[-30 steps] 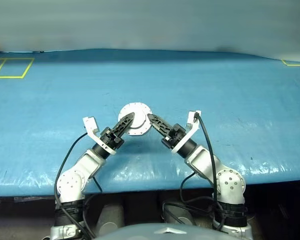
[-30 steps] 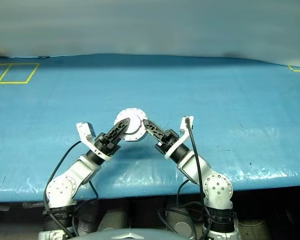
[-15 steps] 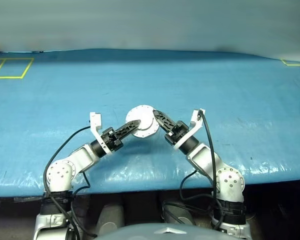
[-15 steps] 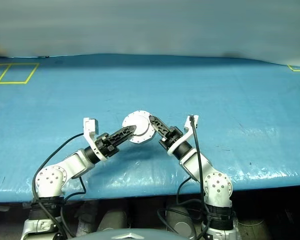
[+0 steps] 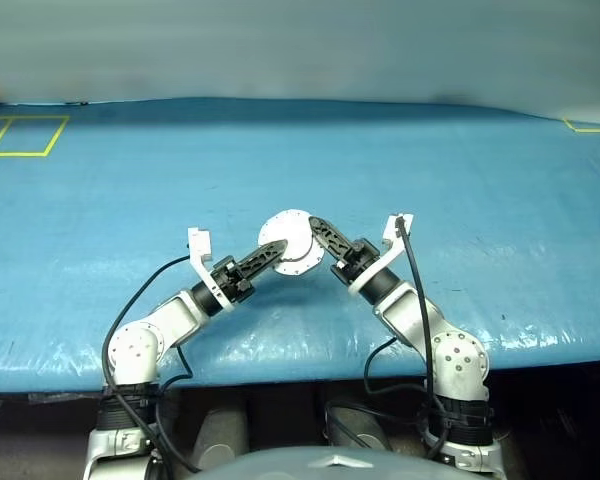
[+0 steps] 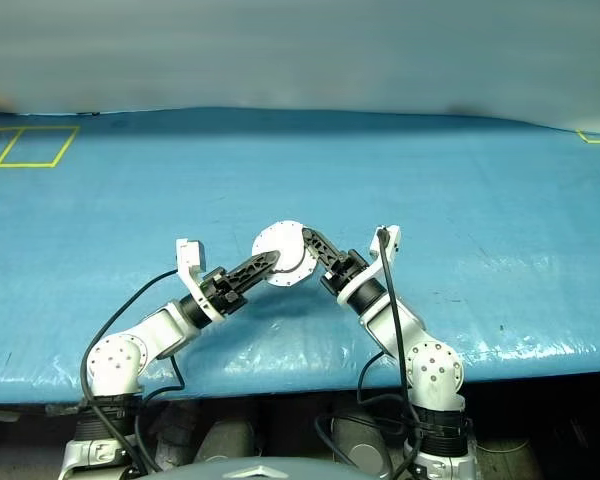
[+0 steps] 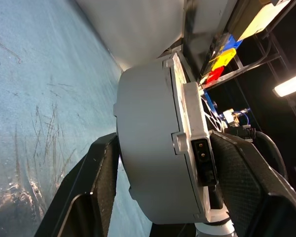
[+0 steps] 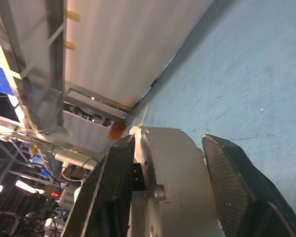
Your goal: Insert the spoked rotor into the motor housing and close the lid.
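The left gripper reaches up and inward from the left side of the blue-covered table. In the left wrist view its two black fingers bracket the motor housing: one finger lies against the plain grey round wall, the other against the flanged side carrying a small connector block. The left gripper is grasping the motor housing across its thickness.

At centre, the motor housing is held above the table surface, between the two gripper tips, tilted so that a pale round face with a ring of small holes near its edge is turned toward the head camera. The lid appears closed against the housing; from the frames it cannot be told apart from the body as a separate part. The spoked rotor cannot be made out.

The right gripper comes in from the right, meeting the housing on its right edge. In the right wrist view its fingers stand on either side of the grey body, but whether they press on it or stand slightly clear cannot be determined.

Yellow tape outlines mark the far left corner of the table.
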### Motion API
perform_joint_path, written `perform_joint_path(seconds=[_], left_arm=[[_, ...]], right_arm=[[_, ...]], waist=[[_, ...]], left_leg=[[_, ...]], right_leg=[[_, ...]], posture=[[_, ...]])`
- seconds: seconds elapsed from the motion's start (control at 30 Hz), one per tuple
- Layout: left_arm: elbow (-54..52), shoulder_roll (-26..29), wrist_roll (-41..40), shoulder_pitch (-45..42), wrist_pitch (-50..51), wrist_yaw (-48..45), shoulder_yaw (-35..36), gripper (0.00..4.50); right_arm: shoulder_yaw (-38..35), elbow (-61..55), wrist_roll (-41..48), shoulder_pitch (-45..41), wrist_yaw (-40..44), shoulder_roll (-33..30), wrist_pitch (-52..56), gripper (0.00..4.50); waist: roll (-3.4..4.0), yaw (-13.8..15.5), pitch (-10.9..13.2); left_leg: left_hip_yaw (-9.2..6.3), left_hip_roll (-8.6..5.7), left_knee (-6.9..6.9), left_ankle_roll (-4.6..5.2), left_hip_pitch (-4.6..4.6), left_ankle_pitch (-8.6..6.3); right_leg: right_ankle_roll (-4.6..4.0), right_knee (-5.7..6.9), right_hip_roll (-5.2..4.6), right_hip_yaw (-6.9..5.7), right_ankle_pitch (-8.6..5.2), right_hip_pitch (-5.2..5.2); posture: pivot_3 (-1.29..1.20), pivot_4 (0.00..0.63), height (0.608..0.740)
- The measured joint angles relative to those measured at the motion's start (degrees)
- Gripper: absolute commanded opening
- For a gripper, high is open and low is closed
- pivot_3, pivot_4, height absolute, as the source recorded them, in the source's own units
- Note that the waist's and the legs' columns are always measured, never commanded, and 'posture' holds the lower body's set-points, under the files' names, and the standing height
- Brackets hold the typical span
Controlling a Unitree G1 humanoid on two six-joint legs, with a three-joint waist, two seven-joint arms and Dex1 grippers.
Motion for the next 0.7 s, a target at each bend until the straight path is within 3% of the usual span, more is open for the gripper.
perform_joint_path(seconds=[0.7], left_arm=[[-0.1, -1.3, 3.3, -0.7, -2.4, 0.8, 0.2, 2.38]], right_arm=[[0.2, 0.3, -1.3, 0.0, -0.6, 0.6, 1.2, 2.97]], waist=[[0.0, 0.0, 0.0]], left_leg=[[0.0, 0.0, 0.0, 0.0, 0.0, 0.0]], right_leg=[[0.0, 0.0, 0.0, 0.0, 0.0, 0.0]], posture=[[0.0, 0.15, 0.74]])
